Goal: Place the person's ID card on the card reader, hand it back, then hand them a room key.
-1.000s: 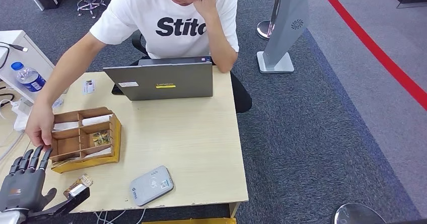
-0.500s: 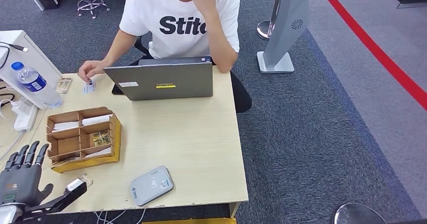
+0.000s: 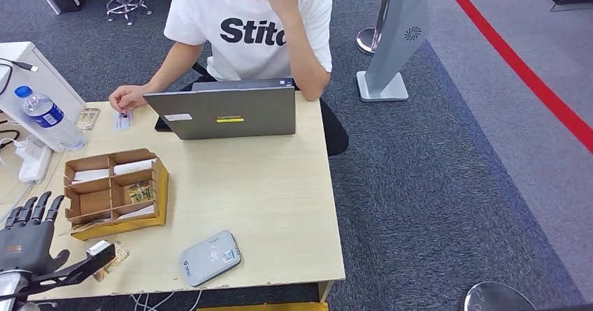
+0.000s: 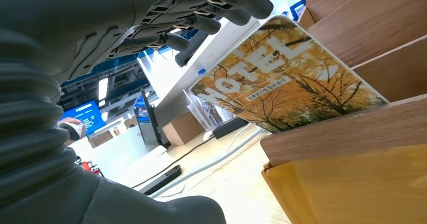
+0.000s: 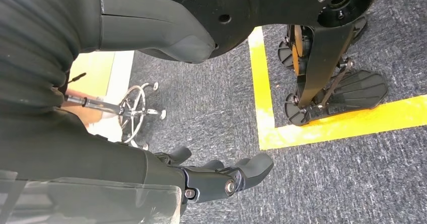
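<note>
A hotel room key card (image 4: 282, 78) printed with autumn trees leans on the front of the wooden organiser box (image 3: 115, 192); in the head view this key card (image 3: 115, 250) sticks out of the box's near left compartment. My left hand (image 3: 31, 241) hovers beside it, fingers (image 4: 201, 17) spread over the card without touching it, thumb pointing at it. The grey card reader (image 3: 210, 256) sits at the near edge. At the far left corner the person's hand (image 3: 128, 98) rests on the ID card (image 3: 123, 119). My right hand (image 5: 221, 176) hangs over the floor holding nothing.
An open grey laptop (image 3: 231, 112) stands at the table's far side before the seated person. A water bottle (image 3: 45, 114) and another small card (image 3: 87, 118) are at the far left. Cables and a power strip (image 3: 31, 164) lie left of the table.
The person's hand left the organiser box and went to the ID card at the far left corner. My left hand moved a little leftward beside the key card.
</note>
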Action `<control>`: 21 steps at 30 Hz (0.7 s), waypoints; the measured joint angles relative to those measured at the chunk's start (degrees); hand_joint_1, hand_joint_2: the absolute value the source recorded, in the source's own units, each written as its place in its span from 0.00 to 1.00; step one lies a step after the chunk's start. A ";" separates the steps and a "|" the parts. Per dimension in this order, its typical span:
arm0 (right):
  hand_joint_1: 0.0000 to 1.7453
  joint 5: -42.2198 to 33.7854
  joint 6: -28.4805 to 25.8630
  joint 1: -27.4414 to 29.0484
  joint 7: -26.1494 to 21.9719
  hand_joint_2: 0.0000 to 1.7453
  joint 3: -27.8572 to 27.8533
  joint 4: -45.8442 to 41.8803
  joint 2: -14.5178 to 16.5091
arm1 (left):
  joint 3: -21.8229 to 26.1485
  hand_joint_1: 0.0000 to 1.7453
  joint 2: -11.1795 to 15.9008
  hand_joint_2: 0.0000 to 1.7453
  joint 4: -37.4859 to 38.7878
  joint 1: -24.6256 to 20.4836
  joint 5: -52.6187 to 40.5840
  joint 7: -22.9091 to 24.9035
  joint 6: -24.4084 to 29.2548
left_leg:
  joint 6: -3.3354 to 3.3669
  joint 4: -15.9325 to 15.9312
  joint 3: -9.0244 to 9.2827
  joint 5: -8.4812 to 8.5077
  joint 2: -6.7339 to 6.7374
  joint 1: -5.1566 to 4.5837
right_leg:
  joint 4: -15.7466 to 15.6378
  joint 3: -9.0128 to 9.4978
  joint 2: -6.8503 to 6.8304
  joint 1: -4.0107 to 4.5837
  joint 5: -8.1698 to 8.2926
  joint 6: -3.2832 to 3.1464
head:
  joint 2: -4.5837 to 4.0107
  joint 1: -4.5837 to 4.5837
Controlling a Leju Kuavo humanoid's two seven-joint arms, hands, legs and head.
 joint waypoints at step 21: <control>0.00 3.16 0.49 0.04 0.33 1.00 -2.97 -0.15 0.02 | -5.48 0.00 0.20 1.00 -1.98 0.69 1.16 -2.97 -0.31 | 0.00 0.01 0.00 0.00 0.00 0.00 | 0.00 0.00 0.00 0.00 0.00 0.00 | 0.01 0.00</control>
